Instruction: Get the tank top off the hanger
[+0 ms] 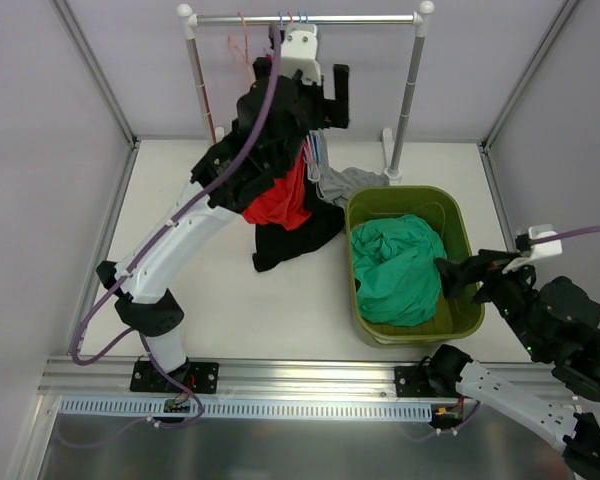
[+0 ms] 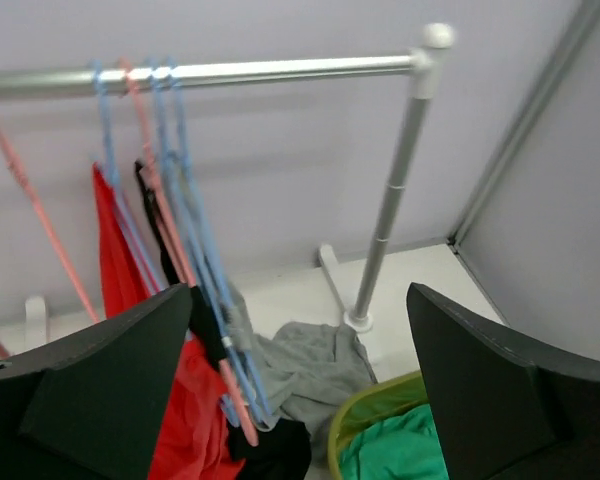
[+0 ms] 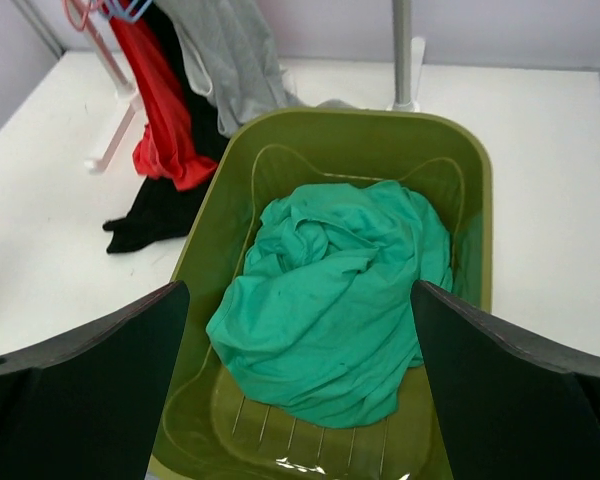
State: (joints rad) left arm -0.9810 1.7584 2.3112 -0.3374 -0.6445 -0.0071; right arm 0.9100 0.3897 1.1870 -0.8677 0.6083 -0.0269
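Left pincer (image 1: 332,98) is up at the rack, just under the rail (image 1: 310,18) and to the right of the hanging clothes. In the left wrist view both fingers (image 2: 110,390) are spread wide with nothing between them. It's holding nothing.

The red tank top (image 1: 285,200) is on its hanger, not off yet. In the left wrist view its narrow upper end hangs beside the blue hangers (image 2: 180,200) bunched on the rail. Which hanger carries it, I can't tell. Your left arm covers its upper part in the top view.

The black garment (image 1: 290,240) hangs right beside the red one, and its lower end is bunched on the table (image 1: 210,300). The grey garment (image 1: 352,182) is draped lower, on the right. Its bottom lies heaped on the table between the rack's right post and the back rim of the green basket (image 1: 400,192).

A teal garment (image 1: 395,265) sits crumpled inside the basket and fills most of it.

Right pincer (image 1: 458,275) is over the basket's right side, above the teal garment. Its fingers are fully apart in the right wrist view, with nothing gripped.

A pink hanger (image 2: 30,210) hangs apart at the left end of the rail.
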